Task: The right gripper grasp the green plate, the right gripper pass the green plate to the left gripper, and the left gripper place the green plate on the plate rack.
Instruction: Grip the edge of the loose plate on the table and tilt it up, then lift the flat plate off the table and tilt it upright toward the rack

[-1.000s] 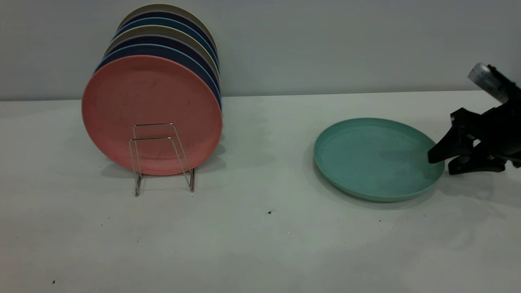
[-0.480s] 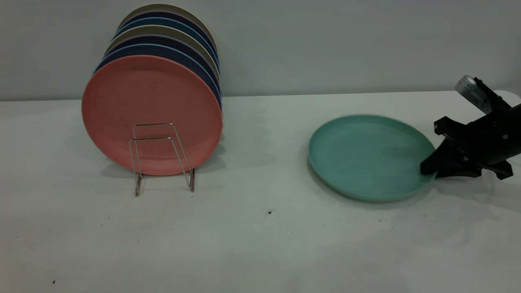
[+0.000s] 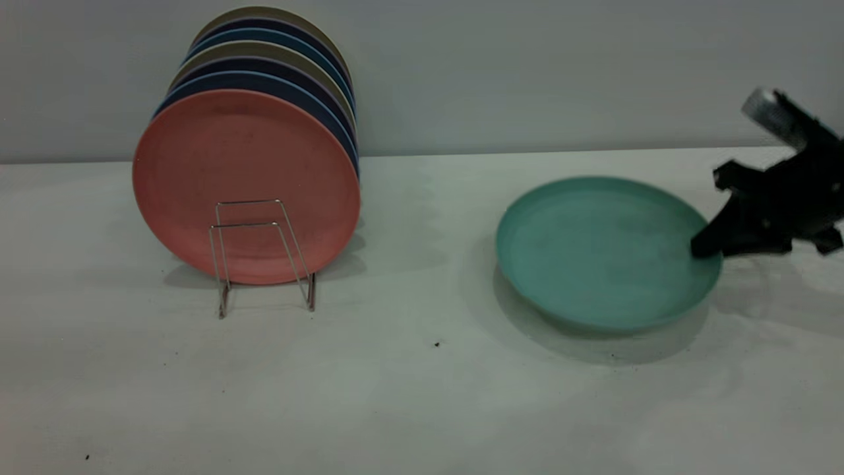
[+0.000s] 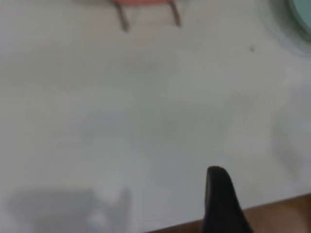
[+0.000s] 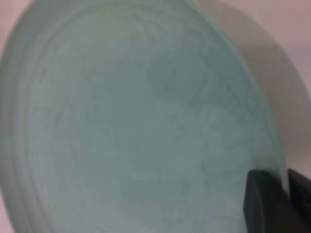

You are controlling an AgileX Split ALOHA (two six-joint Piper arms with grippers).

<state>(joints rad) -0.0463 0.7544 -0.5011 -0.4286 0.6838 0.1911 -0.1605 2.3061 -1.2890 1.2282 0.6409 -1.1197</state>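
Note:
The green plate [image 3: 603, 254] is at the right of the table, tilted, with its right side raised and a shadow under it. My right gripper [image 3: 704, 249] is shut on the plate's right rim, one finger inside the plate and one outside. In the right wrist view the plate [image 5: 136, 126] fills the picture, with the gripper [image 5: 284, 194] pinching its rim. The plate rack [image 3: 264, 257] stands at the left with its front loops free. My left gripper [image 4: 218, 204] shows only as a black tip near the table's front edge, far from the plate [image 4: 302, 14].
A salmon-pink plate [image 3: 244, 171] stands upright in the rack, with several dark blue and olive plates [image 3: 277, 72] behind it. The grey wall is close behind the rack. The rack's feet [image 4: 146, 14] also show in the left wrist view.
My right gripper closed on the green plate's right rim and rose. The plate shifted slightly left, then tilted up on its right side.

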